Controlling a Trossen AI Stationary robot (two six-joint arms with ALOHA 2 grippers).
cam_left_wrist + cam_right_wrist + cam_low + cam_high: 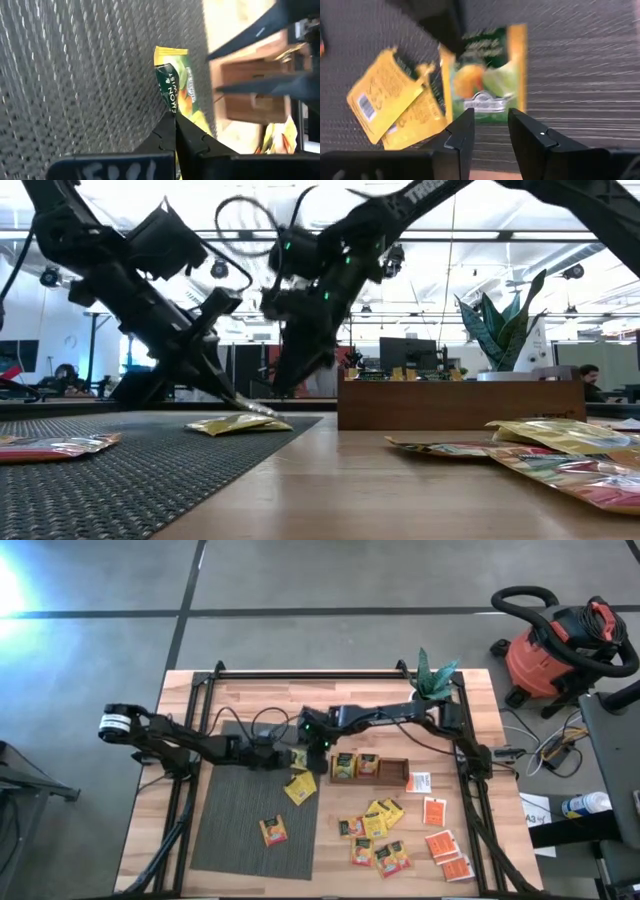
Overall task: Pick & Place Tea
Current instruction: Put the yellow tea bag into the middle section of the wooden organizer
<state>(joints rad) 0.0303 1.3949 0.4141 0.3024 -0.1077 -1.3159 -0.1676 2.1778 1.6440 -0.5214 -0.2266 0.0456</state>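
- Left gripper (288,757) sits low at the far right edge of the mat (235,830), its fingers (172,135) pressed together on the edge of a sachet (174,82).
- That sachet, yellow with a dark green panel, reads "…EMON & …WIST" in the left wrist view; the rest of the print is hidden by the fingers.
- Right gripper (318,748) is just beside the left one, over the same sachet, with its fingers (460,137) a little apart and the sachet held between them.
- Right wrist view shows the green-and-yellow sachet face just ahead of the right gripper, with a fruit picture and a small white emblem; the words on it cannot be read.
- Next to it lie two yellow sachets (385,102), one showing a barcode, partly overlapping.
- Wooden tray (395,772) stands close beside the right gripper, away from the mat, with two yellow sachets (345,766) in it.
- One orange-and-yellow sachet (273,830) lies alone on the mat, nearer the table's front than either gripper.
- More tea (378,835) is scattered on the bare table in front of the tray, and orange-and-white sachets (442,845) lie farther from the grippers.
- Potted plant (432,677) stands at the table's far edge beyond the right arm.
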